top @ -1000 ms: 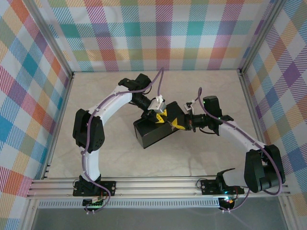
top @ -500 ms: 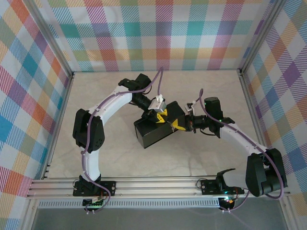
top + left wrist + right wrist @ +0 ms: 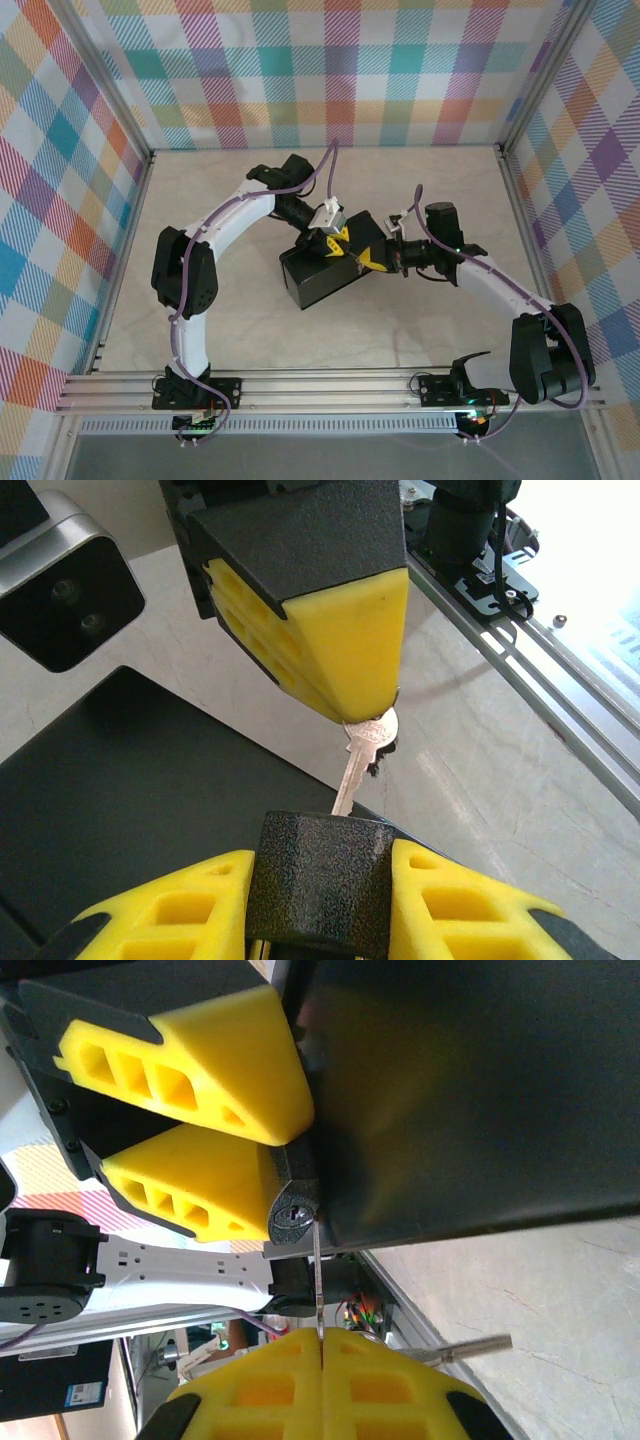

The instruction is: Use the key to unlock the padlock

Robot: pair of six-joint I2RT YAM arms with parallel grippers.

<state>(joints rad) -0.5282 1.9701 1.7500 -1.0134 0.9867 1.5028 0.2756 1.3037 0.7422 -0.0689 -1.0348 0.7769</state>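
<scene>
My left gripper point(image 3: 322, 875) point(image 3: 333, 243) is shut on the padlock point(image 3: 322, 855), a small dark speckled body clamped between its yellow fingers point(image 3: 170, 910), above the dark box point(image 3: 318, 276). My right gripper point(image 3: 322, 1340) point(image 3: 378, 259) is shut on the key point(image 3: 318, 1280), a thin silvery blade pointing at the lock. In the right wrist view the key's tip meets the padlock's point(image 3: 293, 1215) round face at its right edge, just beside the keyhole slot. In the left wrist view the key point(image 3: 356, 762) runs from the right gripper's yellow fingertip point(image 3: 345, 630) down behind the lock's top edge.
The box point(image 3: 120, 790) lies mid-table under both grippers. A second slim key point(image 3: 470, 1344) sticks out sideways from the right fingers. Aluminium rails point(image 3: 330, 388) run along the near edge, and checked walls point(image 3: 330, 70) enclose the table.
The right gripper has stayed in place with the key. The left arm and the box have stayed put.
</scene>
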